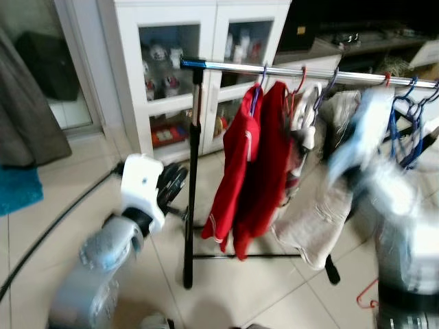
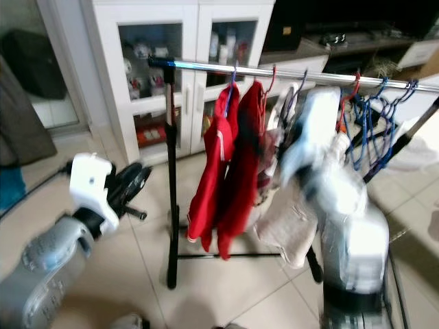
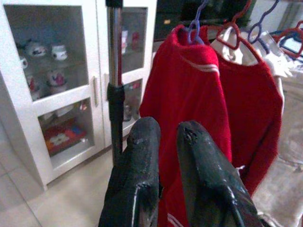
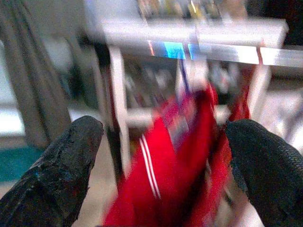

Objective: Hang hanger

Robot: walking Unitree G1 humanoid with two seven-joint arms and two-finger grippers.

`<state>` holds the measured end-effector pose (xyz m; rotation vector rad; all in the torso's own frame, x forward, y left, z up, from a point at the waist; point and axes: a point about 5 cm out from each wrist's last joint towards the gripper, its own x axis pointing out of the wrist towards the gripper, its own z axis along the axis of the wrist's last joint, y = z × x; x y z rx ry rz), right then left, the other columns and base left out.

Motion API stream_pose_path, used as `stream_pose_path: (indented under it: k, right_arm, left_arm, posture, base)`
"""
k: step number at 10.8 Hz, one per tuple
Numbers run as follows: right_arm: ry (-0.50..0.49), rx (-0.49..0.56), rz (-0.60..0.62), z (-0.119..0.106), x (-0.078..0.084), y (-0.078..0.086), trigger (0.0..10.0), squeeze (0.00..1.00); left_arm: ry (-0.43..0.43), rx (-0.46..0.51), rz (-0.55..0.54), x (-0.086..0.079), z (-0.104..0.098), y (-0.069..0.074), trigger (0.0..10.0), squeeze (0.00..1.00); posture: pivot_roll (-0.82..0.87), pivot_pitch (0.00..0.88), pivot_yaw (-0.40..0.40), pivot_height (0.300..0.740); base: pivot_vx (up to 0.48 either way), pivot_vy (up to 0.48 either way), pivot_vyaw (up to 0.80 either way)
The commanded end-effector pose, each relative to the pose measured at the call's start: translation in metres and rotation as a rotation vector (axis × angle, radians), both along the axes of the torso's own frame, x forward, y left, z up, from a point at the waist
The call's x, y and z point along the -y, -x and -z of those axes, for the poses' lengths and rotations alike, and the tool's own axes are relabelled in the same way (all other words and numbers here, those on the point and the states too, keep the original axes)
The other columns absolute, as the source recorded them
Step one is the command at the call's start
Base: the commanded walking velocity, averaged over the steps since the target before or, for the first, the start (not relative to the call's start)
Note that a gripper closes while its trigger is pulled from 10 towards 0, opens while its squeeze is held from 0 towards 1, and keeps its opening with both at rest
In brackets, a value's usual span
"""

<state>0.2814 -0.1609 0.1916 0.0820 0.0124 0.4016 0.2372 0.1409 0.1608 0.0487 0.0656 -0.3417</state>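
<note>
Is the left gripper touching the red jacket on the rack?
Apart. In the left eye view the left gripper sits left of the rack's black upright pole, with bare floor between it and the red jacket.

Left arm low at lower left of the frame, forearm angled up, white wrist housing. Left pincer (image 1: 173, 184) fingers (image 3: 137, 175) nearly together, narrow gap between. Right arm raised at right of frame, motion-blurred. Right pincer (image 4: 163, 156) fingers spread wide apart.
</note>
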Motion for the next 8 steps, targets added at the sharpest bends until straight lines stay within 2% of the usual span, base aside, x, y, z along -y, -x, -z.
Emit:
stream_pose_path:
  k: [1, 2, 3, 4, 6, 8]
  right_arm:
    - [0.065, 0.02, 0.036, 0.004, -0.002, 0.008, 10.0, 1.0]
    - [0.05, -0.021, 0.065, 0.017, -0.005, 0.016, 10.0, 1.0]
    - [0.097, -0.054, 0.105, 0.03, -0.006, 0.023, 10.0, 1.0]
    - [0.126, -0.109, 0.187, 0.044, -0.006, 0.027, 10.0, 1.0]
    - [0.173, -0.095, 0.22, 0.046, -0.005, 0.03, 10.0, 1.0]
    - [0.104, -0.099, 0.227, 0.043, -0.006, 0.029, 10.0, 1.0]
  left_arm:
    - [0.004, 0.022, -0.043, 0.0, 0.001, 0.0, 10.0, 0.0]
    - [-0.025, 0.029, -0.063, -0.001, 0.005, -0.001, 10.0, 0.0]
    - [-0.034, 0.036, -0.071, -0.001, 0.005, -0.003, 10.0, 0.0]
    - [-0.056, 0.045, -0.072, 0.0, 0.005, -0.006, 10.0, 0.0]
    - [-0.026, 0.032, -0.093, 0.0, 0.007, -0.006, 10.0, 0.0]
    - [-0.064, 0.039, -0.092, 0.001, 0.01, -0.005, 10.0, 0.0]
  posture:
    - [0.1, 0.0, -0.099, 0.74]
    - [0.1, 0.0, -0.105, 0.74]
    - [0.1, 0.0, -0.105, 0.74]
    - [0.1, 0.0, -0.096, 0.74]
    - [0.09, 0.0, -0.092, 0.74]
    - [0.09, 0.0, -0.1, 0.74]
  base:
    - [0.0, 0.0, 0.0]
    - [0.0, 0.0, 0.0]
    - [0.0, 0.0, 0.0]
    - [0.0, -0.442, 0.0]
    - [0.0, 0.0, 0.0]
    - [0.0, 0.0, 0.0]
